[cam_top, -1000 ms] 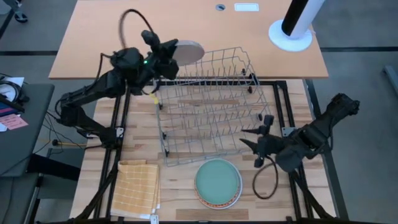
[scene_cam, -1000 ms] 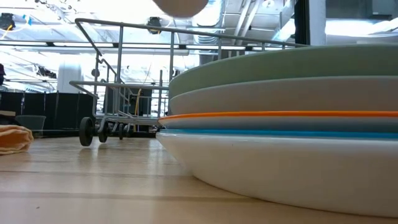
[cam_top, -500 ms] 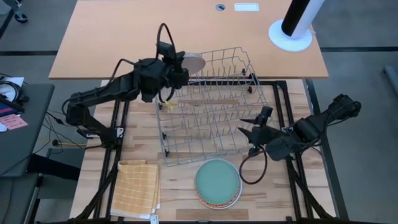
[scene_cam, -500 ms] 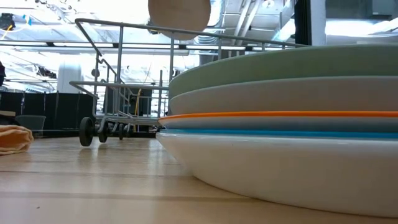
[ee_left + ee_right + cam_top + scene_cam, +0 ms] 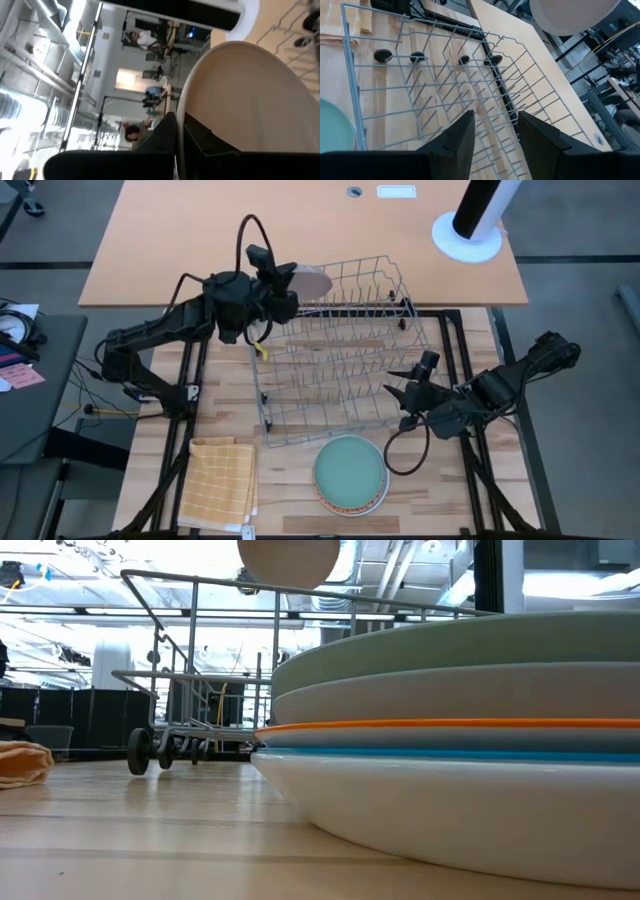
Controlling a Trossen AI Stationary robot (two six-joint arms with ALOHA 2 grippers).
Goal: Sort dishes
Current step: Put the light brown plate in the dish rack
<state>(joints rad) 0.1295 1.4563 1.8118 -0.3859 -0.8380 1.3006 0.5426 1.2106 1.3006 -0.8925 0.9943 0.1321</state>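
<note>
One beige-grey plate (image 5: 311,281) is held up off the table at the far left corner of the grey wire rack (image 5: 340,350), over its rim. In the left wrist view the plate (image 5: 250,100) stands on edge, its rim pinched between the left gripper's (image 5: 179,131) two dark fingers, which are closed down to the plate's thickness. From above, the left gripper (image 5: 283,288) sits just left of the plate, its arm reaching in from the table's left side. Low view: plate's lower edge (image 5: 288,558) shows at the top, above the rack's wire frame (image 5: 190,670).

Rest of the dishes: a stack (image 5: 350,474) at the near edge of the table, just in front of the rack, pale teal-green plate on top. Low view shows the stack (image 5: 460,740) from the side: green, grey, an orange rim, a blue rim, white at the bottom.

Right gripper (image 5: 408,392) hovers at the rack's right side, near its front corner, well apart from the stack. Right wrist view: its fingers (image 5: 455,140) are spread apart, holding nothing, the rack (image 5: 445,85) ahead of them and the held plate (image 5: 570,15) beyond.

Yellow checked cloth (image 5: 220,482) lies at the near left of the table, left of the stack.
</note>
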